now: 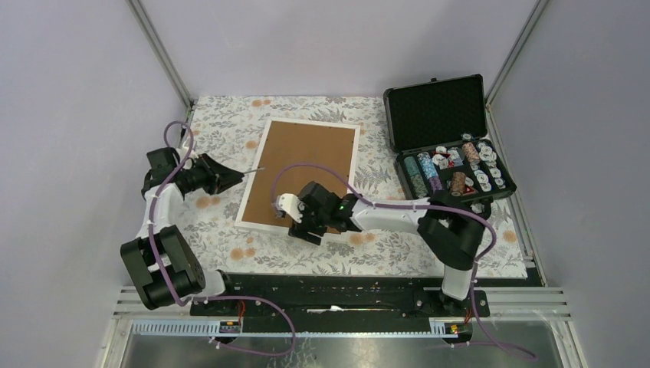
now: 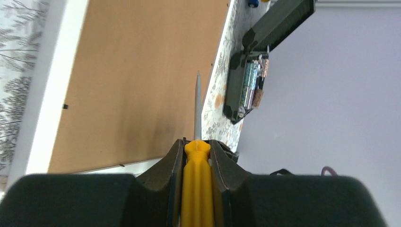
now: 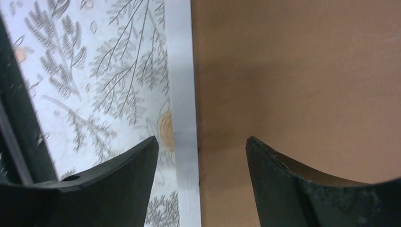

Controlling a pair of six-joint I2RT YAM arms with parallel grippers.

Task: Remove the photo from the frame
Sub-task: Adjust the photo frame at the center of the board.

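Frame (image 1: 303, 165) lies face down, brown back up. My left gripper (image 2: 196, 146) is clamped on a yellow screwdriver (image 2: 197, 189), tip by the frame's left edge. My right gripper (image 3: 201, 142) is released, its fingers straddling the white border.

The left gripper (image 2: 196, 147) points to the right, its jaws clamped on a yellow-handled screwdriver (image 2: 197, 189) whose blade juts straight ahead of its fingertips. The right gripper (image 3: 201, 144) tilts downward with jaws apart, its arm stretched low leftward.

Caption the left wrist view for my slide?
Left gripper clamps a yellow-handled tool, its metal tip pointing at the face-down frame.
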